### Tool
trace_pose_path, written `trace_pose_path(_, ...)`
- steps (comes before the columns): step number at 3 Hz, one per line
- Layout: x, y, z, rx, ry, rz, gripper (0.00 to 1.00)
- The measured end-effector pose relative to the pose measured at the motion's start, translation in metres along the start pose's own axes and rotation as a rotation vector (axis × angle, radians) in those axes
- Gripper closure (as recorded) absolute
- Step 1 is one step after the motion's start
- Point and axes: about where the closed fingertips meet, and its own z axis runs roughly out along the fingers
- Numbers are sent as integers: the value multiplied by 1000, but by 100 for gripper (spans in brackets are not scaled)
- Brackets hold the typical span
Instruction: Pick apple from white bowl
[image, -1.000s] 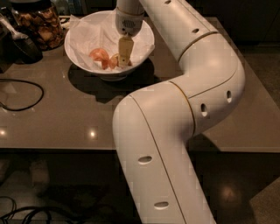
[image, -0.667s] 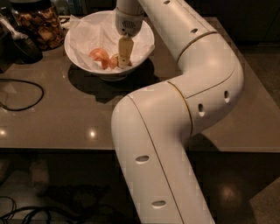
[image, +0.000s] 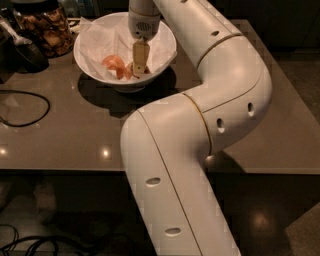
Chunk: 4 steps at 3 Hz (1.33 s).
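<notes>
The white bowl (image: 165, 42) stands at the back of the table, lined with crumpled white paper. My gripper (image: 139, 64) reaches straight down into it from above, right of the bowl's middle. An orange-pink apple (image: 112, 63) lies in the paper just left of the gripper. A second small reddish-orange fruit (image: 129, 72) shows at the gripper's tip, mostly hidden behind it. I cannot tell which of the two is the yellowish one. My arm (image: 220, 100) bends across the table's right half.
A glass jar of brown snacks (image: 42, 25) stands left of the bowl, with a dark object (image: 22, 52) beside it. A black cable (image: 30, 107) loops on the table's left side. The table's front edge (image: 60, 170) runs across the view.
</notes>
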Motion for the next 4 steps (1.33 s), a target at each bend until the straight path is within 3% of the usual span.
trace_pose_path(4,0,3,17,-42,6,7,30)
